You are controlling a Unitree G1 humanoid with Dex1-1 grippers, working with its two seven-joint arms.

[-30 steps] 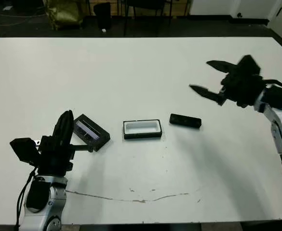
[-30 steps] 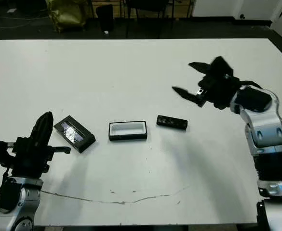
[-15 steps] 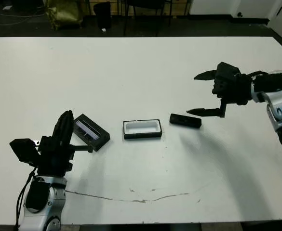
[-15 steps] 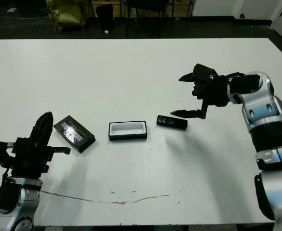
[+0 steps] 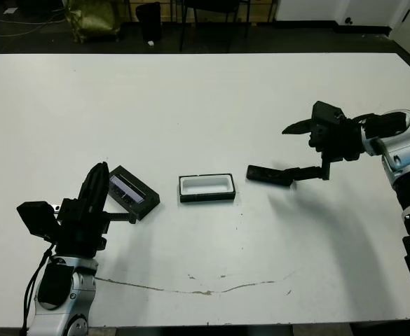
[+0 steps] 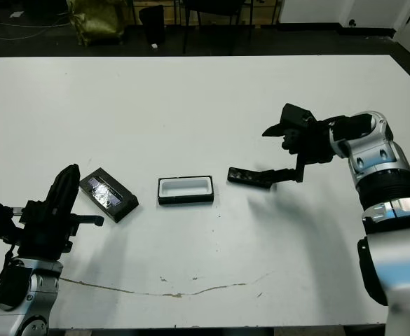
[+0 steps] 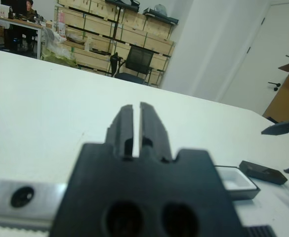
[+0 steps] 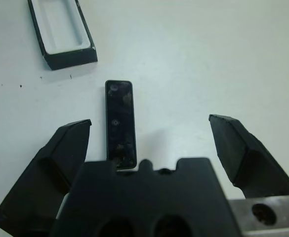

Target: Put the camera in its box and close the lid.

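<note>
Now the right end effector (image 5: 304, 150), fingers spread wide, hovers at the camera's (image 5: 269, 175) 3 o'clock end, its long axis running 9-to-3 toward the box (image 5: 206, 187).

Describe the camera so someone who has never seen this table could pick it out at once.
On the white table, three small black items lie in a row. The camera is the one nearest the open right gripper, just right of the white-lined box. It is a slim solid bar, unlike the windowed lid.
</note>
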